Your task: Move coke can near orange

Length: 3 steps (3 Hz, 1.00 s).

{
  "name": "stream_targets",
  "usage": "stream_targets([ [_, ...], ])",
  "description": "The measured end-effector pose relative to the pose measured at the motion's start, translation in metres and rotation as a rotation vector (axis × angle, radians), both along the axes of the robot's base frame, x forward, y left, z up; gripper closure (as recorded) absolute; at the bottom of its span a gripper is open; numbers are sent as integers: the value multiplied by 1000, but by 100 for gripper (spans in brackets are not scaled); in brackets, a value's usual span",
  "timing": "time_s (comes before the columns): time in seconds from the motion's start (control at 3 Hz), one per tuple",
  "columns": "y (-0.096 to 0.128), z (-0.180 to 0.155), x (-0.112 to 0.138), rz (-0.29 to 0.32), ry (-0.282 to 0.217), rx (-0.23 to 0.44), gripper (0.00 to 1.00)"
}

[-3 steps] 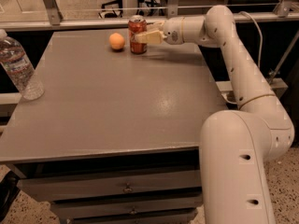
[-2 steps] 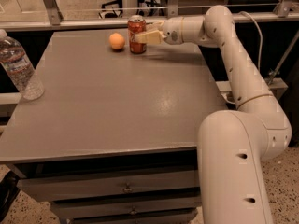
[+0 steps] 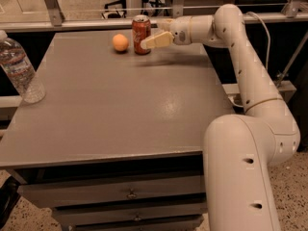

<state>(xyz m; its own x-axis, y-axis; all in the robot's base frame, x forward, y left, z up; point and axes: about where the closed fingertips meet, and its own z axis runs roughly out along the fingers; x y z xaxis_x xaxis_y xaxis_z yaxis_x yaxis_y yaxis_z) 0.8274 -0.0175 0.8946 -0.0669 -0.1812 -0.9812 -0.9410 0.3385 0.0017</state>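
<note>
The red coke can (image 3: 140, 32) stands upright on the grey table (image 3: 115, 109) near its far edge. The orange (image 3: 120, 43) lies just left of the can, a small gap apart. My gripper (image 3: 150, 38) reaches in from the right and is at the can's right side, overlapping its lower right part. The can's base appears to be at table level.
A clear plastic water bottle (image 3: 18, 69) stands at the table's left edge. A metal railing (image 3: 96, 8) runs behind the table. My arm (image 3: 240, 57) arches over the table's right edge. Drawers (image 3: 130, 194) are in the table's front.
</note>
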Motion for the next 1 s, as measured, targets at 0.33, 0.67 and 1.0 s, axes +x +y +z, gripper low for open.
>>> stream_targets([
  [0.33, -49, 29, -27, -11, -35, -58, 0],
  [0.67, -107, 60, -53, -60, -72, -112, 0],
  [1.0, -115, 63, -57, -67, -75, -118, 0],
])
